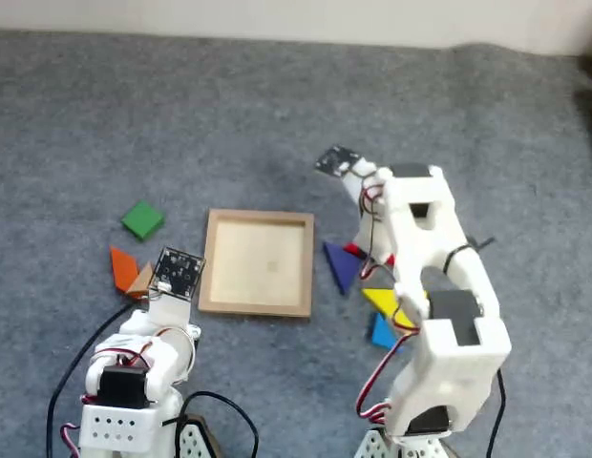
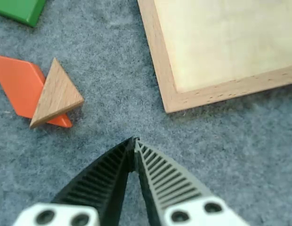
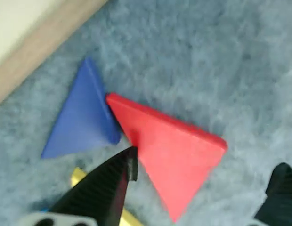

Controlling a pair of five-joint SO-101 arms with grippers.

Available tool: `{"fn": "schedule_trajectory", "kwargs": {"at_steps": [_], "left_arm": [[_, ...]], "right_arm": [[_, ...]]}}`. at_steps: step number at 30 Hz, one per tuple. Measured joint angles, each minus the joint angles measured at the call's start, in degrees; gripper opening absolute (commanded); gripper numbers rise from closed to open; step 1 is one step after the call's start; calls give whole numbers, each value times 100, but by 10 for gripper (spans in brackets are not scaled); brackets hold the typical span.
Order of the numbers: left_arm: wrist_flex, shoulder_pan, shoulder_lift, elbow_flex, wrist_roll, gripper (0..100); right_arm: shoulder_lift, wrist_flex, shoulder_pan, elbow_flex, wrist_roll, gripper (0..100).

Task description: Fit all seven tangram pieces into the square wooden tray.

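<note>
Your left gripper (image 2: 134,142) is hovering, jaws together, near a corner of the wooden tray (image 2: 164,70), beside the orange piece (image 2: 16,87) and wooden triangle (image 2: 56,96). Your right gripper (image 3: 206,172) is holding its jaws apart over the red triangle (image 3: 176,143), which is touching the blue triangle (image 3: 82,125).

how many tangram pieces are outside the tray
7. Green square, orange parallelogram and wooden triangle lie on the tray's left-arm side; dark blue, red, yellow and light blue triangles on its right-arm side.
</note>
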Motion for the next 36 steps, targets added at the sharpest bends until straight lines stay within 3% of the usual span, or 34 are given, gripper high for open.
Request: {"fn": "schedule_trajectory", "kwargs": {"at_steps": [16,31,36], "left_arm": [[0,0,0,0,0,6],[0,0,0,0,0,6],[0,0,0,0,0,6]], "right_arm": [[756,448,-35,-782,141,399],[756,668,18,-967,141,3],[484,932,0,-949,141,5]]}}
